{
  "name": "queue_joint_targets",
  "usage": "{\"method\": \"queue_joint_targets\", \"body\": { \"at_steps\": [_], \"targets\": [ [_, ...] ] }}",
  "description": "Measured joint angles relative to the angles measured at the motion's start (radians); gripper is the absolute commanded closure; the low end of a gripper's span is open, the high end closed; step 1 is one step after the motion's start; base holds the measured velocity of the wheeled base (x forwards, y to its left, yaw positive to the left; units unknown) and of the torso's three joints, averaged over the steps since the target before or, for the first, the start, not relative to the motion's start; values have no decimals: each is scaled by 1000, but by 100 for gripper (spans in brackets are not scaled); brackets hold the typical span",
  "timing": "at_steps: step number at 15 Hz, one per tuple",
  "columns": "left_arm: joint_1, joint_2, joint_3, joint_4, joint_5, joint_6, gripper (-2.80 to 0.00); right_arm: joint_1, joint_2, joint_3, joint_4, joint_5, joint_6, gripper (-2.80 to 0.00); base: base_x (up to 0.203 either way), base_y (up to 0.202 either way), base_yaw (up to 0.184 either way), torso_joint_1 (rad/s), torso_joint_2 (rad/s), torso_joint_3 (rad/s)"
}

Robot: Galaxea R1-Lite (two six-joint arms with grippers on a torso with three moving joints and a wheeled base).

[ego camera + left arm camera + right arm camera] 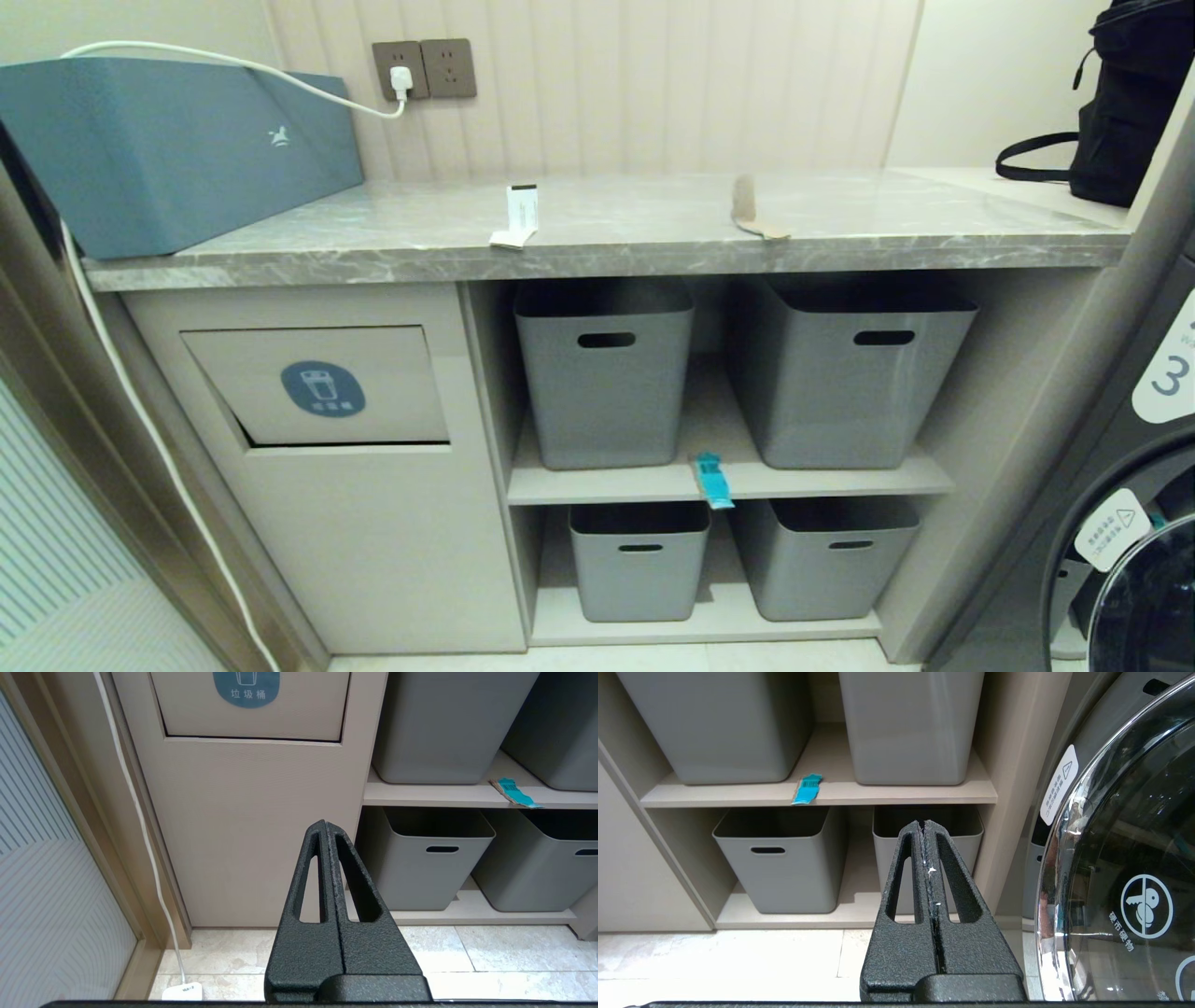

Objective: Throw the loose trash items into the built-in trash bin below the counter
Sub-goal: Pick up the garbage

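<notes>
— On the grey, pale-veined marble counter (635,245)?
— White paper strip (519,213) with a black end; tan cardboard piece (750,211); teal-blue box (168,149) with a white logo
— Below?
— Beige bin front (317,385), blue oval sticker (322,388) with a white icon; plain grey baskets (605,383); teal wrapper (807,788) printed with a black barcode
— And both grippers (326,827)?
— Matte black, grainy

From my head camera neither arm shows. The teal box (168,149) at the bench's (653,252) left end is cut off by the frame, as are the black bag (1120,103) and washer (1120,523). The bin flap's (322,385) interior stays hidden.
</notes>
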Motion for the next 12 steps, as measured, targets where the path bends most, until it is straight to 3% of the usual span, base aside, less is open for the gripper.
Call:
{"method": "queue_joint_targets", "body": {
  "at_steps": [2,12],
  "targets": [
    [0,0,0,0,1,-2,0,0,0,-1,0,0,0,0,0,0,0,57,-189,-179],
    [0,0,0,0,2,-25,0,0,0,0,2,1,-4,0,0,0,0,170,-462,-282]
  ]
}}
